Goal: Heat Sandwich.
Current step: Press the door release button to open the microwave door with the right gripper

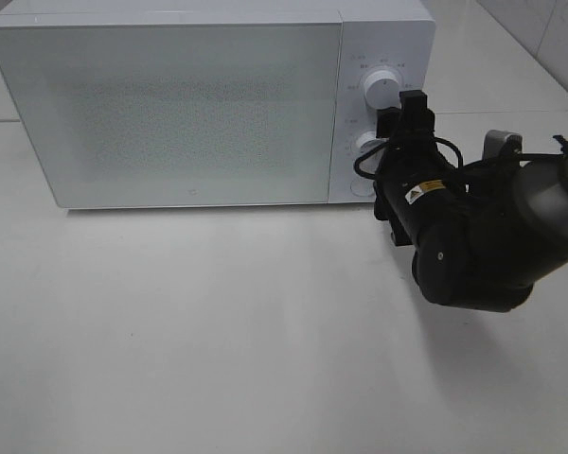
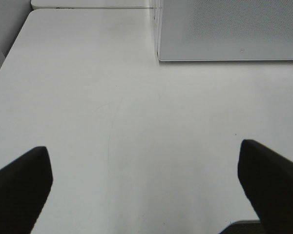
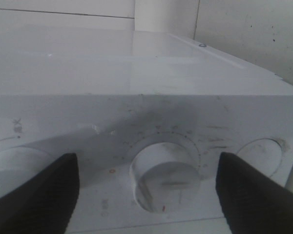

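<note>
On the microwave [image 1: 388, 24] panel, my right gripper [image 3: 146, 170] stands wide around the middle dial [image 3: 161, 181], not pinching. My left gripper [image 2: 144, 148] gapes over the table [image 2: 88, 97]. I can't see the sandwich, presumably behind the shut door [image 1: 170, 104]: soft, light, crushable, best lifted from underneath.

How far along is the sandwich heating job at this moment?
Done so far, it seems: the microwave door is shut, and no sandwich shows outside. In hand: the right gripper stands open around a dial, not yet gripping. To do: turn the dial to start heating. The left gripper hangs open over the table.
</note>
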Controlling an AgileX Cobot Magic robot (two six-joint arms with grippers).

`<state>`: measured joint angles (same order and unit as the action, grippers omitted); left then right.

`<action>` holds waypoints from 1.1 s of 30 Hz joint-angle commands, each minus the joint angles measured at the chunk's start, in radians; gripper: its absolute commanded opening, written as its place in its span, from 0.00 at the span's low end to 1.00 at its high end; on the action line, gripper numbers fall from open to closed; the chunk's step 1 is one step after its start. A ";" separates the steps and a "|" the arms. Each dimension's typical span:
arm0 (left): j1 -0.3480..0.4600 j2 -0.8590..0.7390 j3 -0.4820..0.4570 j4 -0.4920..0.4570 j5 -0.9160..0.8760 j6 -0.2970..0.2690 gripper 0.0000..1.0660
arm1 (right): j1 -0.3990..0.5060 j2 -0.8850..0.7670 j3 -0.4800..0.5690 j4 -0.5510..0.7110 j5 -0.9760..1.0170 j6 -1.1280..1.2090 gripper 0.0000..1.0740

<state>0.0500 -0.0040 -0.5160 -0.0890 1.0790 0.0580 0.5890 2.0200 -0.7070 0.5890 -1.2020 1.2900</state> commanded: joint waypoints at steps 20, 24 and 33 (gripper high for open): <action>0.003 -0.020 0.001 -0.006 -0.007 0.004 0.92 | -0.008 -0.454 0.245 -0.144 0.499 -0.680 0.71; 0.003 -0.020 0.001 -0.006 -0.007 0.004 0.92 | -0.008 -0.510 0.245 -0.142 0.606 -0.834 0.71; 0.003 -0.020 0.001 -0.006 -0.007 0.004 0.92 | -0.008 -0.618 0.227 -0.141 0.888 -1.196 0.71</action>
<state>0.0500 -0.0040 -0.5160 -0.0890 1.0790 0.0580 0.5880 1.4160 -0.4710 0.4580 -0.3460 0.1450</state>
